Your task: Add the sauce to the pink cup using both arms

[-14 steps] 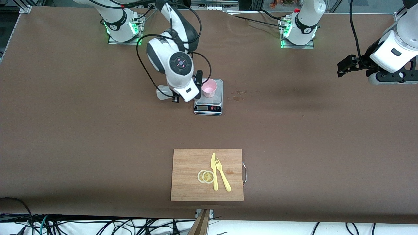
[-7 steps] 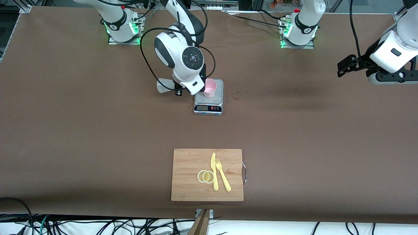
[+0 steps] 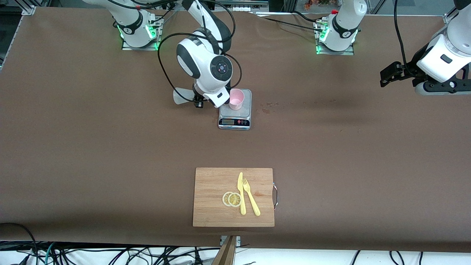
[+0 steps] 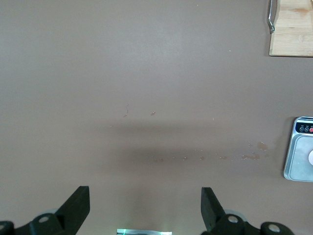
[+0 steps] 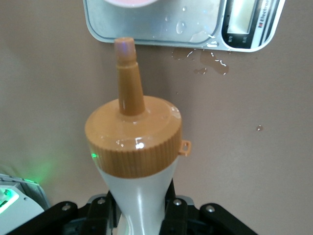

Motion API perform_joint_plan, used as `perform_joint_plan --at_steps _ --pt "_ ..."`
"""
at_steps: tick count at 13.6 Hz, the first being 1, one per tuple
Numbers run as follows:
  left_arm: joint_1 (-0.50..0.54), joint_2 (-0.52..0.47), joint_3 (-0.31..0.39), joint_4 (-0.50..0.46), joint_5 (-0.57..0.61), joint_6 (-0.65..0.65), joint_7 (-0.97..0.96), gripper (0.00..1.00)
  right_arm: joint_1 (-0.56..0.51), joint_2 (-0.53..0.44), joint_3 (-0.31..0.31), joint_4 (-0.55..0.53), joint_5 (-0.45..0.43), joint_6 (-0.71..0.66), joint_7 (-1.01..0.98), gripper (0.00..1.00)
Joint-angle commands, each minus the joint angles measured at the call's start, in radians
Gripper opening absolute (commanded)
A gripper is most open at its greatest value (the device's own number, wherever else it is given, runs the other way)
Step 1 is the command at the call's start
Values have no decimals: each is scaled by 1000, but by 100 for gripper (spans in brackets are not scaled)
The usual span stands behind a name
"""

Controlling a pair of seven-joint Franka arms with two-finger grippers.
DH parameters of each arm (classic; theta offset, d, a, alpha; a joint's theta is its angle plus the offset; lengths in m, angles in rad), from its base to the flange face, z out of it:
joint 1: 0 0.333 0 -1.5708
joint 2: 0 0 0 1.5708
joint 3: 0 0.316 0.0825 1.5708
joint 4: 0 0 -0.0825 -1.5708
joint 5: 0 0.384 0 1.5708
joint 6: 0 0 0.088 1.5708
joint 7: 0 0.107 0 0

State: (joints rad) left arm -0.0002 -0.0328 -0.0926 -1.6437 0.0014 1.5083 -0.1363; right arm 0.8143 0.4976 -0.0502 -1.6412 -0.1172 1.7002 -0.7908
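Note:
The pink cup stands on a small grey scale. My right gripper is shut on the sauce bottle and holds it tipped on its side just beside the scale, toward the right arm's end. In the right wrist view the orange cap and nozzle point at the scale's plate; only the cup's rim shows there. My right gripper squeezes the whitish body. My left gripper waits open and empty in the air at the left arm's end of the table, and it shows open in the left wrist view.
A wooden cutting board with a yellow knife, fork and lemon slices lies nearer the front camera. Small wet spots mark the table beside the scale, toward the left arm's end; drops also show in the right wrist view.
My right wrist has turned and shifted a little away from the front camera, swinging the bottle's base toward the right arm's end. The cup, the scale and the left arm have not moved.

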Motion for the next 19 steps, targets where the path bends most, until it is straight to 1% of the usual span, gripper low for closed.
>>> perform_joint_plan --at_steps 1,12,17,19 --pt "3 -6 -1 -1 -9 0 12 100 6 42 10 73 -22 -56 15 13" --pt "3 -6 -1 -1 -9 0 14 100 23 53 10 81 -22 -76 28 13" --pt "3 -6 -1 -1 -9 0 14 100 23 55 10 81 -22 -76 28 9" --pt "3 -6 -1 -1 -9 0 14 100 23 55 10 81 -22 -76 28 11"
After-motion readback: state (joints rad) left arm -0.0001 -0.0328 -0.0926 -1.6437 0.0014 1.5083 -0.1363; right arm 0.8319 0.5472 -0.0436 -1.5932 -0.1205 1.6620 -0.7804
